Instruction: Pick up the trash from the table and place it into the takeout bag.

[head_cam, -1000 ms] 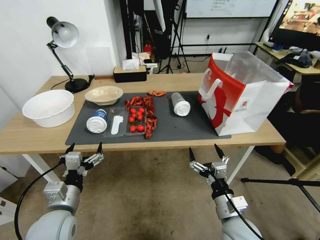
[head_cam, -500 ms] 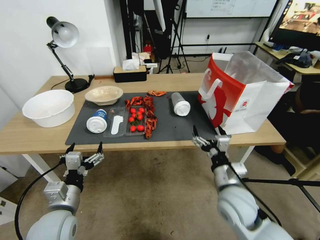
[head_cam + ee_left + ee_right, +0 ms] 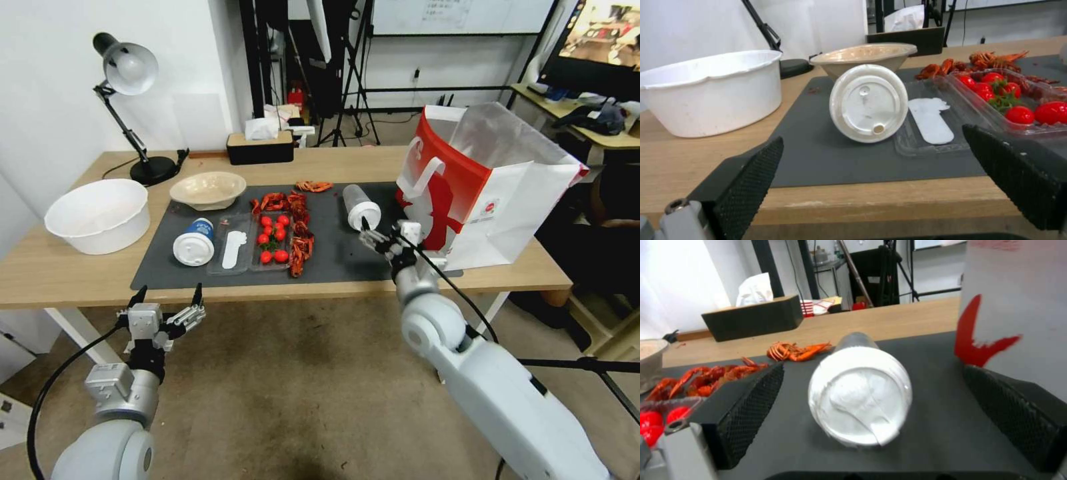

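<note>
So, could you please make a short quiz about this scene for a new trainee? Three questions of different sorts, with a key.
1. True or false: the right tool is shut on the cup.
2. Multiple choice: the cup lies on its side on the mat between which two things? A) white basin and lamp; B) crayfish shells and bag; C) tub and paper bowl.
3. Fill in: the left tool hangs open below the table edge, nearest the blue ___ with a white lid.

Key
1. False: it is open, just short of the cup's lid.
2. B: crayfish shells, bag.
3. cup.
</note>
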Robot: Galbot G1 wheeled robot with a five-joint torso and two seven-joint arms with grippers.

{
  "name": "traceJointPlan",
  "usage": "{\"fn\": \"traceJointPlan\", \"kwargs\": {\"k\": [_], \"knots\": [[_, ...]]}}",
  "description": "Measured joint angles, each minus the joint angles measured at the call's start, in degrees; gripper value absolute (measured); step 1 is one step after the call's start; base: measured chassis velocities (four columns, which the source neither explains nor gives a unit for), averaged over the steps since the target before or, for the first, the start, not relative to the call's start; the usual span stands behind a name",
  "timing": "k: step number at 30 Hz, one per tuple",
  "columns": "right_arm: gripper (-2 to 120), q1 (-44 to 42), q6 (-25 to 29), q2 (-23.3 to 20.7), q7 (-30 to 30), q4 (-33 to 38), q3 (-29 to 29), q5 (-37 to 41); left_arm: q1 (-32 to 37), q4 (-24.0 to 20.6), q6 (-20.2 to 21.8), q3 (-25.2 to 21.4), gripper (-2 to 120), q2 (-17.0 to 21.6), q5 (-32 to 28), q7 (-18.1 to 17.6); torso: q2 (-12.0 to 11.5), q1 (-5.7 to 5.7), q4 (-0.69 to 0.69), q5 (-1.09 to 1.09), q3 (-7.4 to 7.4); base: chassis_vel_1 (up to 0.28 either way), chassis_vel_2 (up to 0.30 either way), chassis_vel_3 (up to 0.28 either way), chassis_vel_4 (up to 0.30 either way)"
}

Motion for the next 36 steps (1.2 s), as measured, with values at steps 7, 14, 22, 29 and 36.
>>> {"fn": "traceJointPlan", "kwargs": {"k": [7,14,22,29,36], "knots": [[100,3.8,-0.7,1.1,-0.1,-4.2,-1.9,2.2,0.0,0.3,-0.4,-0.2,100,-0.2,0.0,0.1,0.0,0.00,0.00,0.01,0.00,0.000,0.000,0.000,0.000],[100,6.9,-0.7,2.0,-0.2,-7.6,-3.6,2.4,0.0,0.5,-0.7,-0.3,100,-0.2,0.0,0.1,0.0,0.00,0.01,0.00,0.00,0.000,0.000,0.000,0.000],[100,9.3,-0.6,2.9,-0.2,-11.6,-5.5,2.6,-0.1,0.9,-1.2,-0.4,100,-0.3,0.0,0.2,0.0,0.00,0.00,0.00,0.00,0.000,0.000,0.000,0.000],[100,11.2,-0.5,4.5,0.2,-15.3,-6.9,2.7,-0.1,1.1,-1.6,-0.3,100,-0.3,0.1,0.4,0.0,0.00,0.01,0.00,0.00,0.000,0.000,0.000,0.000],[82,11.7,-0.7,5.0,0.6,-16.6,-7.8,2.7,-0.1,1.1,-1.8,-0.5,100,-0.2,0.1,0.4,0.0,-0.01,0.00,0.00,0.00,0.000,0.000,0.000,0.000]]}}
